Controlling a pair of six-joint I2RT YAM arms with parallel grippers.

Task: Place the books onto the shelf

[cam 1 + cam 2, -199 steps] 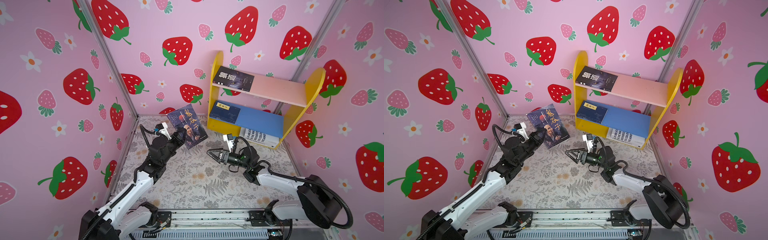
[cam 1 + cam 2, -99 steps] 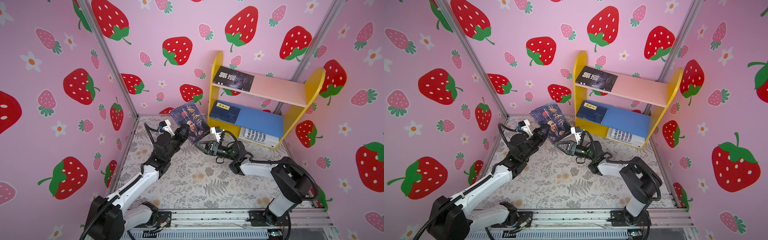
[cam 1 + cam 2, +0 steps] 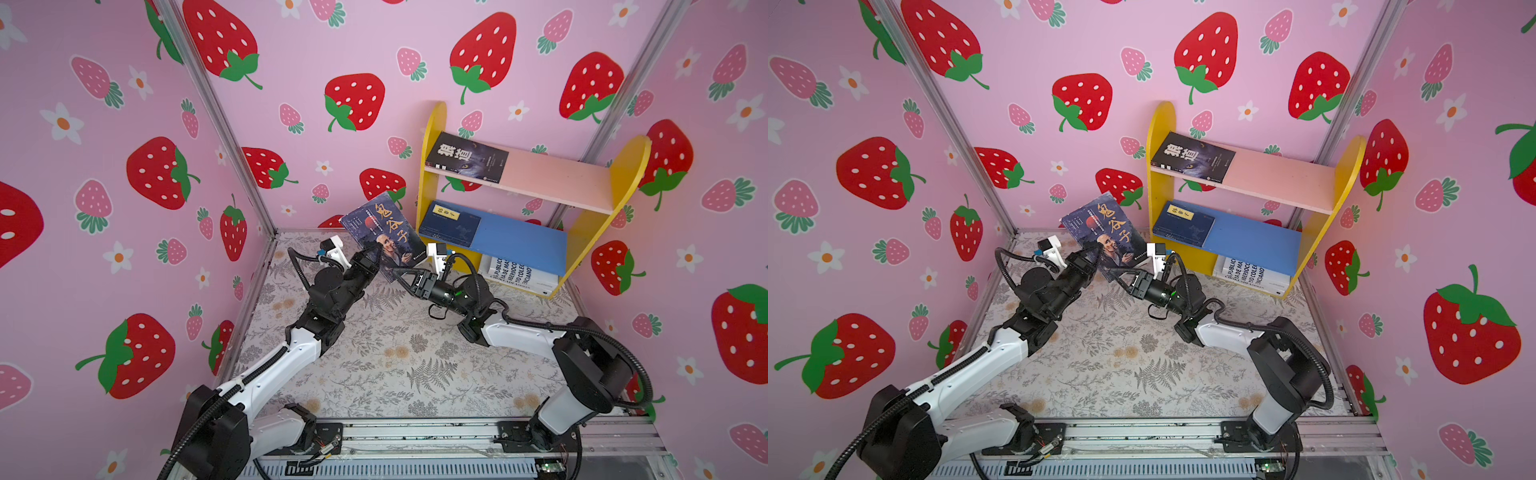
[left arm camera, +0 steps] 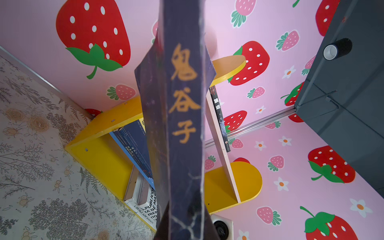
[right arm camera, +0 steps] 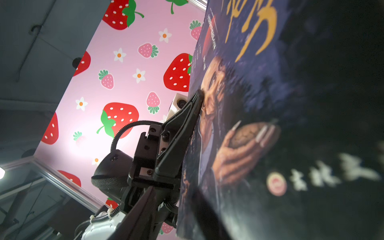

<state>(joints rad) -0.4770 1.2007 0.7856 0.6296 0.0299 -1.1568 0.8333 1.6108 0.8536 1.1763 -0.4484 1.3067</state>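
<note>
A dark blue book (image 3: 382, 232) (image 3: 1104, 230) with gold Chinese characters hangs tilted in the air left of the shelf (image 3: 627, 166) (image 3: 1345, 166). My left gripper (image 3: 372, 251) (image 3: 1094, 249) is shut on its lower left edge; one of its fingers (image 5: 193, 108) presses on the cover. My right gripper (image 3: 395, 272) (image 3: 1113, 272) straddles the book's bottom corner, jaws partly apart, with a gap between one finger (image 5: 137, 214) and the book's edge. In the left wrist view the book's spine (image 4: 180, 124) fills the middle.
A dark book (image 3: 467, 158) lies on the pink upper board (image 3: 557, 174). A navy book (image 3: 451, 222) lies on the blue lower board (image 3: 523, 241). White books (image 3: 515, 272) lie beneath it. Strawberry-patterned walls enclose the floral mat (image 3: 395, 353).
My right gripper has swung left from mid-floor up to the book's bottom corner, and its jaws have narrowed. The left arm has carried the book slightly up and right.
</note>
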